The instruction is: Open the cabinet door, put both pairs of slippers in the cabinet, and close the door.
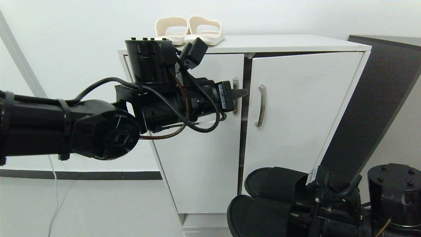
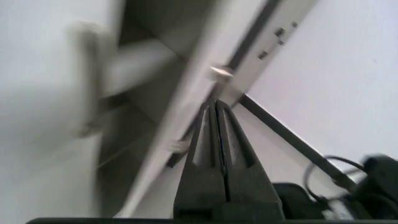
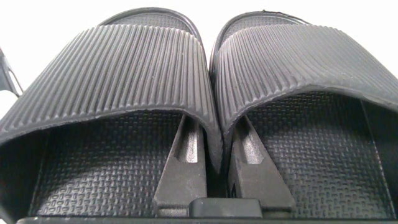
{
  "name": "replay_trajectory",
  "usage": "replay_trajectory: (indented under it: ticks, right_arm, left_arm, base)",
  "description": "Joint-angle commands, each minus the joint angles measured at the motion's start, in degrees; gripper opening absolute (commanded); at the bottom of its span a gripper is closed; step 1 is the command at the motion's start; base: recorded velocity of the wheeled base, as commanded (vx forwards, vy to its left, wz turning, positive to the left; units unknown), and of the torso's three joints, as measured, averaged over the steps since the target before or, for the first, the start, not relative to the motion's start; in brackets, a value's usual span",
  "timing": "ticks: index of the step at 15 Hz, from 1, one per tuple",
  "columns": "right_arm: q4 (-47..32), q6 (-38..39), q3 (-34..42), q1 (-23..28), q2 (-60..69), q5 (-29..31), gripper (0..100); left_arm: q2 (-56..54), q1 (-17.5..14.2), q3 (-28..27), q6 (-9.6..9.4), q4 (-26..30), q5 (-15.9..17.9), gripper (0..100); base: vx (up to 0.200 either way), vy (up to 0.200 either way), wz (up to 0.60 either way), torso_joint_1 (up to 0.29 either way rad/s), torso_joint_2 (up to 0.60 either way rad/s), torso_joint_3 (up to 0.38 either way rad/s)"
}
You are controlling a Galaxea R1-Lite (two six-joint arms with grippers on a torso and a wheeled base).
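**Q:** Nearest item, lower right of the head view?
**A:** Pair of black ribbed rubber slippers (image 1: 273, 187). The right gripper (image 3: 214, 140) is clamped on their touching inner walls, so both carry as one.

**Q:** Mid-frame?
**A:** The left gripper (image 1: 242, 93), fingers pressed together and empty. Its tip is just beside the slim metal handle (image 1: 235, 82) of the white cabinet's left door (image 1: 204, 158), likely to push the ajar right door open. A dark gap (image 1: 245, 138) runs between the doors, with swing room at lower left.

**Q:** Farthest?
**A:** Pair of cream moulded slippers (image 1: 189, 29), top centre, on the cabinet top (image 1: 289, 41) toward its left end.
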State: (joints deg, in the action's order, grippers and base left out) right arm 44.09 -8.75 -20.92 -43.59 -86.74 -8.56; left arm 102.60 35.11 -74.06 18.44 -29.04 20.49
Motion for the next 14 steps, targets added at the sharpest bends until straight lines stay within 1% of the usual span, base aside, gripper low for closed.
replay_trajectory:
  ticks: [1, 2, 4, 6, 7, 10, 13, 14]
  right_arm:
    - [0.03, -0.04, 0.0, 0.0, -0.1, 0.12, 0]
    - [-0.06, -0.04, -0.09, 0.0, -0.1, 0.03, 0]
    - [-0.06, -0.83, 0.0, 0.0, -0.1, 0.12, 0]
    - [-0.06, -1.53, 0.09, -0.18, -0.01, 0.03, 0]
    - [0.03, -1.71, 0.44, -0.7, -0.01, 0.12, 0]
    - [-0.06, -1.71, 0.62, -0.97, -0.01, 0.12, 0]
    - [0.03, -2.15, 0.7, -1.14, -0.01, 0.3, 0]
    - [-0.06, -2.5, 0.79, -1.14, -0.1, 0.3, 0]
  left_arm:
    - [0.85, -1.36, -0.39, 0.1, -0.67, -0.1, 0]
    - [1.55, -1.71, -1.18, 0.28, -0.84, -0.28, 0]
    - [3.84, -2.33, -4.08, 2.3, -0.76, -0.28, 0]
    - [6.83, -2.41, -7.86, 3.53, -0.76, -0.28, 0]
    - [8.5, -2.59, -9.97, 3.79, -0.58, -0.28, 0]
    - [11.31, -2.59, -13.13, 3.97, -0.41, -0.28, 0]
    - [11.75, -2.15, -13.22, 3.88, -0.49, -0.28, 0]
    - [11.66, -2.06, -13.22, 3.88, -0.49, -0.28, 0]
  base:
    - [0.0, 0.0, 0.0, 0.0, 0.0, 0.0]
    - [0.0, 0.0, 0.0, 0.0, 0.0, 0.0]
    - [0.0, 0.0, 0.0, 0.0, 0.0, 0.0]
    - [0.0, 0.0, 0.0, 0.0, 0.0, 0.0]
    - [0.0, 0.0, 0.0, 0.0, 0.0, 0.0]
    - [0.0, 0.0, 0.0, 0.0, 0.0, 0.0]
    - [0.0, 0.0, 0.0, 0.0, 0.0, 0.0]
    - [-0.2, 0.0, 0.0, 0.002, 0.01, 0.002]
